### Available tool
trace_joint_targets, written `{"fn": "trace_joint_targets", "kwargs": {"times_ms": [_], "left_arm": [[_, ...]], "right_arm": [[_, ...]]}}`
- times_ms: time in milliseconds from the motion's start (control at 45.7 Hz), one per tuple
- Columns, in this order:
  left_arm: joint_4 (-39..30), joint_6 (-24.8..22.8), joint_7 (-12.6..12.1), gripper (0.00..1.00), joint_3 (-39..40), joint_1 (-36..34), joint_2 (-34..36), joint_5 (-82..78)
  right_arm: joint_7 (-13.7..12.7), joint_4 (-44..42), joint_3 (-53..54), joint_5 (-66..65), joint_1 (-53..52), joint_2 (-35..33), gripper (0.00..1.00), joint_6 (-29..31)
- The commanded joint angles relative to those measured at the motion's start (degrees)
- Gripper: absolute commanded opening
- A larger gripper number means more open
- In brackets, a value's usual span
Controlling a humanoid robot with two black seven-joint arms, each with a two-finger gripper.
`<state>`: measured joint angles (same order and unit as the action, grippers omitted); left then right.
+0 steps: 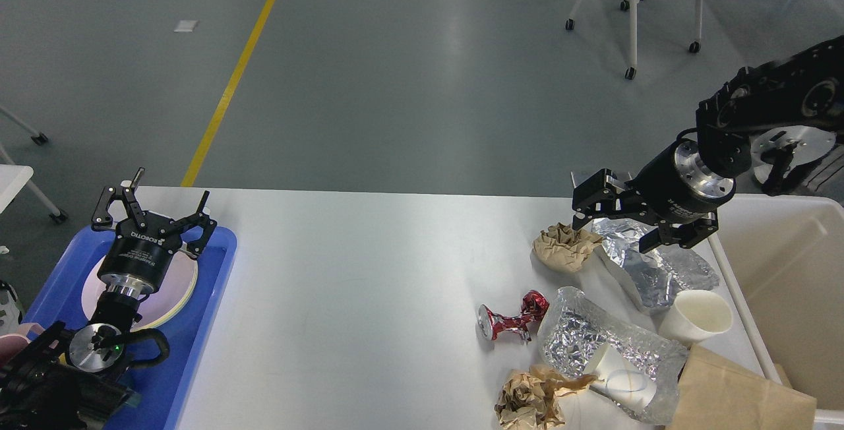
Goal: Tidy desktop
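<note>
Litter crowds the right end of the white tabletop (pixel 369 272): the right pincer (pixel 616 219), fingers spread and empty, hangs over a crumpled foil sheet (pixel 649 262) beside a brown paper wad (pixel 564 245). The foil looks light, thin and springy, best pinched at a raised fold. The left pincer (pixel 150 209), also spread, sits above the plate (pixel 178 291) in the blue tray (pixel 211 298).

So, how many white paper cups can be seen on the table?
2. One upright white paper cup stands beside the cream-white plastic bin; one white paper cup on its side lies inside the crinkled silver foil bag. More may be hidden under the trash.
</note>
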<state>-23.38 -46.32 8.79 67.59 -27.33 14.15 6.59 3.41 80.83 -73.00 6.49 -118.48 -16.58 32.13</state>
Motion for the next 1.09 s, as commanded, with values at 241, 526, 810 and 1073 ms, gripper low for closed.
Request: {"fn": "trace_joint_targets", "kwargs": {"times_ms": [241,526,810,1073], "left_arm": [[0.0,-0.1,0.0,0.98,0.0,0.0,0.0,0.0],[0.0,0.0,0.0,0.98,0.0,0.0,0.0,0.0],[0.0,0.0,0.0,0.98,0.0,0.0,0.0,0.0],[0.0,0.0,0.0,0.98,0.0,0.0,0.0,0.0]], "right_arm": [[0.1,5.5,-7.0,-0.4,-1.6,-2.1,1.00,-3.5],[0.3,6.4,-14.5,-7.1,6.5,-15.2,1.00,-6.9],[0.7,5.4,-14.5,-10.9,24.2,-27.6,1.00,-20.0],[3.1,5.0,-8.0,-11.4,34.7,-34.7,1.00,-28.3]]}}
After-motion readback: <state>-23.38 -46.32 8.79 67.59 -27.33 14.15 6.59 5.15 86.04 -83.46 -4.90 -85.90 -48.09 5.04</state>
